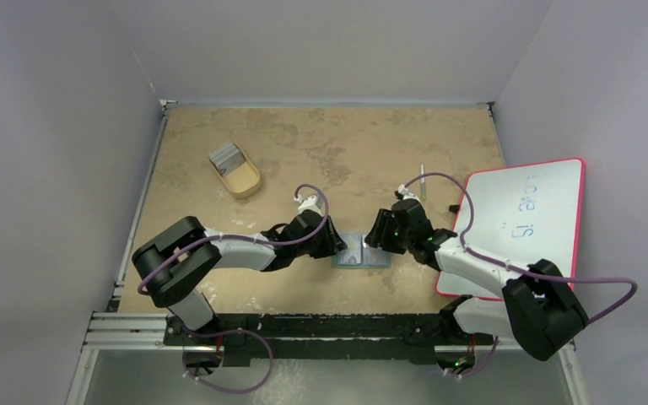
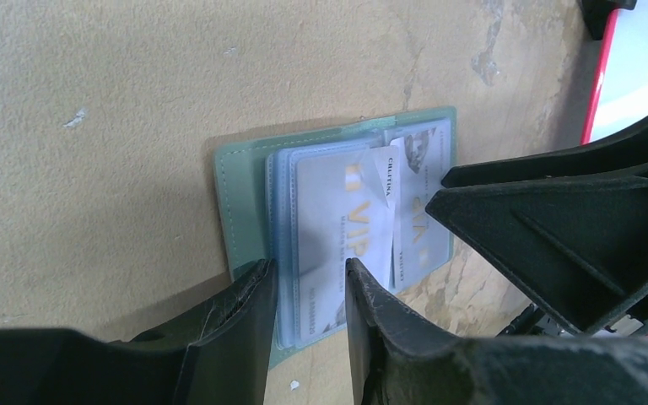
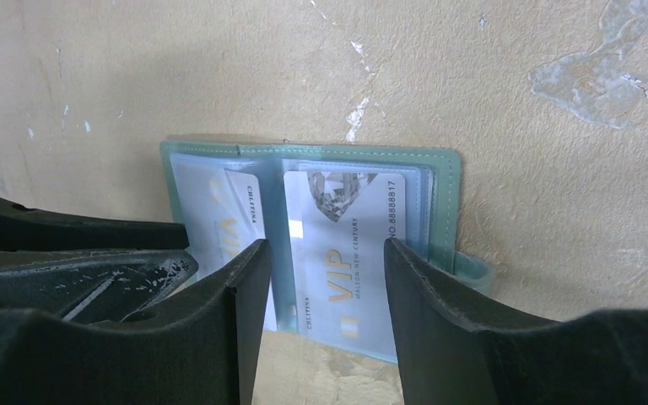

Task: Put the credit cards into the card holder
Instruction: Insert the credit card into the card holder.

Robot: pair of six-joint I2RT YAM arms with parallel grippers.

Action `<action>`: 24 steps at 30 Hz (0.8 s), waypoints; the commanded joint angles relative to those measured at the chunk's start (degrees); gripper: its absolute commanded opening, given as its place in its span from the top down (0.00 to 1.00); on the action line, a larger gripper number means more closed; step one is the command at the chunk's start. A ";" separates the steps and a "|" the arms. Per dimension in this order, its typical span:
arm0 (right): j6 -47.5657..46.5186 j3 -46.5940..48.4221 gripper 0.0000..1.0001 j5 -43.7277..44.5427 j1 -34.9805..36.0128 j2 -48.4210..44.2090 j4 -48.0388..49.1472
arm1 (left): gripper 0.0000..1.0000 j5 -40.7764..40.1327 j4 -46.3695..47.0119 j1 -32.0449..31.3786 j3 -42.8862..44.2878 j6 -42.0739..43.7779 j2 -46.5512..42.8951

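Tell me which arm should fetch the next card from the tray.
Left. The tray of cards sits on its side, and the left gripper is nearer it than the right gripper.

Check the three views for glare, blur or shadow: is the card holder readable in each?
Top external: even, soft light, yet the card holder is too small for detail. Left wrist: sheen on the clear pockets washes the cards pale, their lettering only partly readable. Right wrist: sharpest view, VIP lettering on the diamond-print card legible, only faint reflection.
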 commanded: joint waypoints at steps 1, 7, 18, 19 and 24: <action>1.80 -1.91 0.45 0.85 -0.13 0.07 -0.45 | 0.65 1.69 5.65 -0.01 2.40 0.39 -0.34; 2.41 -3.18 0.45 -0.26 -0.12 0.27 1.20 | 0.66 4.60 6.61 -0.28 3.83 -0.12 -1.73; 3.58 -4.26 0.46 -1.58 -0.13 -1.63 2.15 | 0.80 5.49 9.44 -0.38 3.14 -0.44 -1.75; 3.70 -4.40 0.46 -1.59 -0.07 -1.68 2.27 | 0.82 5.87 10.15 -0.38 3.12 -0.64 -1.56; 4.49 -5.43 0.46 -2.17 -0.13 -1.46 3.87 | 0.91 7.89 15.02 -0.42 2.58 -1.85 0.13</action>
